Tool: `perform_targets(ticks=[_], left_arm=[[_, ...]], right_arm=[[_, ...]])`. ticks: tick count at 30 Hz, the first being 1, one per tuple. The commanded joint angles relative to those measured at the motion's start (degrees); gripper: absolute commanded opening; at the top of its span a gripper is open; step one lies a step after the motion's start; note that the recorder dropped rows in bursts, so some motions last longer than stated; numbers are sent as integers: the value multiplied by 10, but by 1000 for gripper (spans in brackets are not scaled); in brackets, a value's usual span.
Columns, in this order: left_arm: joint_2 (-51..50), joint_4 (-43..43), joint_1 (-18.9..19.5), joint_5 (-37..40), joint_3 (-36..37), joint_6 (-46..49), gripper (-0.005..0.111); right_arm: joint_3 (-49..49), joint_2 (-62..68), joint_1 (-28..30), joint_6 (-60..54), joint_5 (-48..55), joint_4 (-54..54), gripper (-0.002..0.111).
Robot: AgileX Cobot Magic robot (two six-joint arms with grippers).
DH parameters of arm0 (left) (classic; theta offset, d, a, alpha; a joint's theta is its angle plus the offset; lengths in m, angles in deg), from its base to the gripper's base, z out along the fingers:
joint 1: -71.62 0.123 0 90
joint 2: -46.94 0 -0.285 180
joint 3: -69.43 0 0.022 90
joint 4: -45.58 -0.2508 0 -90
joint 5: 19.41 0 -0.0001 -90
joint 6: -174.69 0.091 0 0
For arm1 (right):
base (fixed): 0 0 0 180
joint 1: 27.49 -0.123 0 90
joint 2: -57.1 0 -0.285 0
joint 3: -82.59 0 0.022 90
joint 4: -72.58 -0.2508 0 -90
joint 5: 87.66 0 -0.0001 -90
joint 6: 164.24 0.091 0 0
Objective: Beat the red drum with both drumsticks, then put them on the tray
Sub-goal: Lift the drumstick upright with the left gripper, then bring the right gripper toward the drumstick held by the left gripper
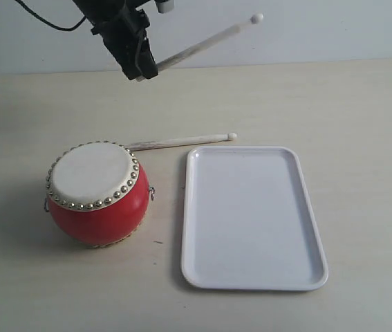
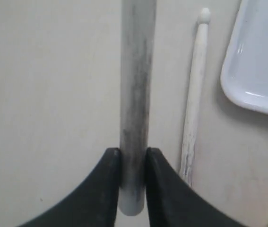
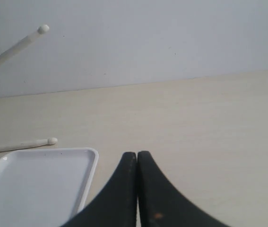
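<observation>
While the drum (image 1: pixel 97 194) sits near-left on the table (image 1: pixel 361 111), skin up, only one of the two sticks is in a claw. The held stick (image 1: pixel 209 41) is pinched near its butt end by the left gripper (image 1: pixel 142 68), jaws clamped tight on the shaft. Its bead tip points up and right, high over the far side. It is probably raised to be handed to the right gripper, and it is well apart from the drum skin.

The loose stick (image 1: pixel 182 142) lies flat just behind the drum, butt end by the drum's far rim. Its bead points right, just beyond the tray's far-left corner.

The tray (image 1: pixel 251 221) lies right of the drum, near but not touching, with nothing in it, so there is room for both sticks.

The right gripper (image 3: pixel 137 163) has its jaws pressed together on nothing. It seems to hover right of the tray and is out of the exterior view. It would need to open to take the held stick.

Judged stage: early, since two-stick beating is not possible yet.

The table is pale, matte and flat. A plain light wall (image 1: pixel 320 28) stands behind, and a black cable (image 1: pixel 43 21) hangs far-left.
</observation>
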Motion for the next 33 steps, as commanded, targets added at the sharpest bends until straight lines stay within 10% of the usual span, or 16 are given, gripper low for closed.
perform_targets(ticks=[1,10,21,33], left_arm=[[11,44,27,4,0,-26,0],[11,143,18,4,22,-52,0],[11,260,-22,4,59,-62,0],[11,328,-18,4,73,-56,0]], right_arm=[[3,-3,2,-1,-4,1,0],[3,-3,2,-20,-280,-38,0],[3,19,2,112,-359,-66,0],[-214,472,2,195,-393,78,0]])
